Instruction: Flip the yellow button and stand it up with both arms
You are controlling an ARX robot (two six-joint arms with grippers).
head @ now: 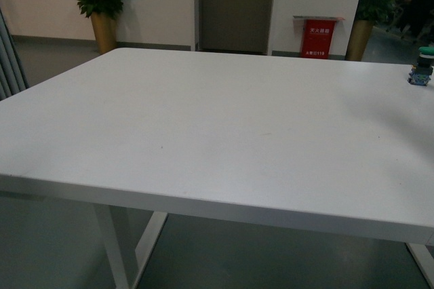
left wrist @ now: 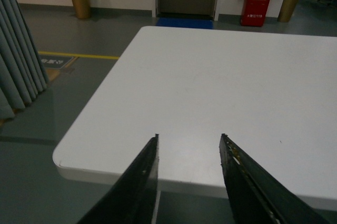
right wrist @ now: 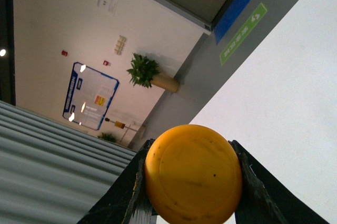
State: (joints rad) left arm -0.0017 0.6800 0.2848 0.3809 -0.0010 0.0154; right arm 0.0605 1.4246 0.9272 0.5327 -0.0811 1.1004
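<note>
The yellow button [right wrist: 193,174] is at the bottom middle of the right wrist view, its flat round yellow-orange cap facing the camera and its body hidden behind the cap. My right gripper [right wrist: 190,177] is shut on it, one dark finger pressed against each side of the cap, held up off the white table [right wrist: 284,92]. My left gripper [left wrist: 188,141] is open with nothing between its dark fingers, hovering over the near left corner of the table [left wrist: 210,87]. Neither arm nor the yellow button shows in the front view.
A green-capped button [head: 421,66] stands at the table's far right edge in the front view. Beyond the table [head: 203,126] are potted plants [head: 102,7], a door and a red box [head: 318,38]. Grey curtains [left wrist: 18,56] hang left of the table.
</note>
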